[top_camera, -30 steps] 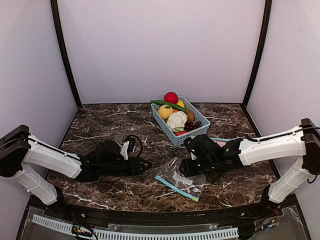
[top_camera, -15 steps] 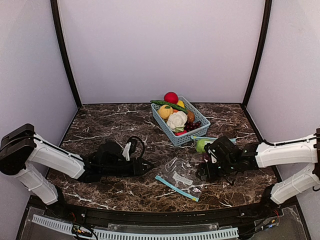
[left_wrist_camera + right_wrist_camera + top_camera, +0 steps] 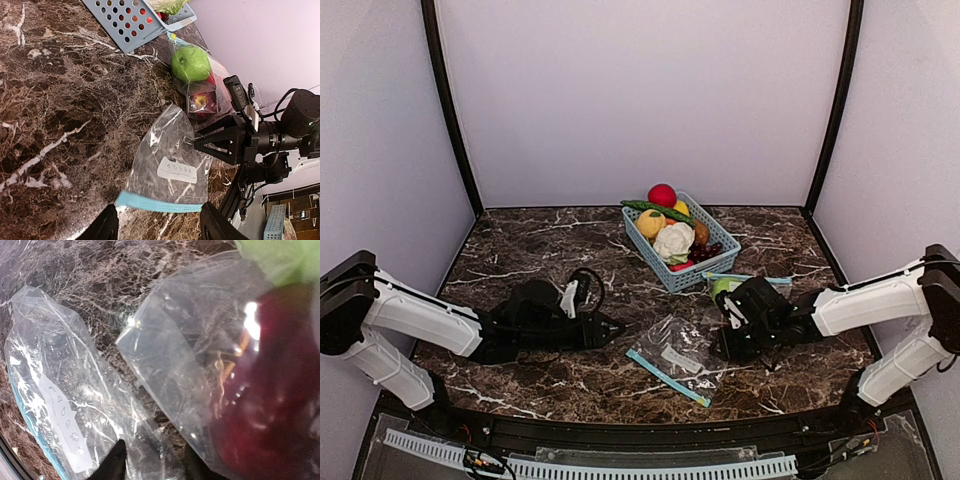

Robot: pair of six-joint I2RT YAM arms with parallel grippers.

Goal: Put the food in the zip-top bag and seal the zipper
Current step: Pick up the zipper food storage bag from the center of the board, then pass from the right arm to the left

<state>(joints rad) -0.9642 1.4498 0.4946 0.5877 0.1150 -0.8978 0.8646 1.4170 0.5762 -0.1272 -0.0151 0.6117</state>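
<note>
Loading step. Left gripper [image 3: 160, 226] half-open, empty, facing flat zip-top bag [image 3: 170, 160]. Right gripper [image 3: 197, 143] at its far corner, hold on plastic unclear. Next: spread mouth, fetch food [image 3: 663, 195].

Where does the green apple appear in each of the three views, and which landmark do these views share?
Top external: the green apple is right of centre, just in front of the basket.
Left wrist: upper middle, directly above the red apple.
Right wrist: only a blurred green patch in the top right corner.
Shared landmark: the empty zip-top bag with its white label.
</note>
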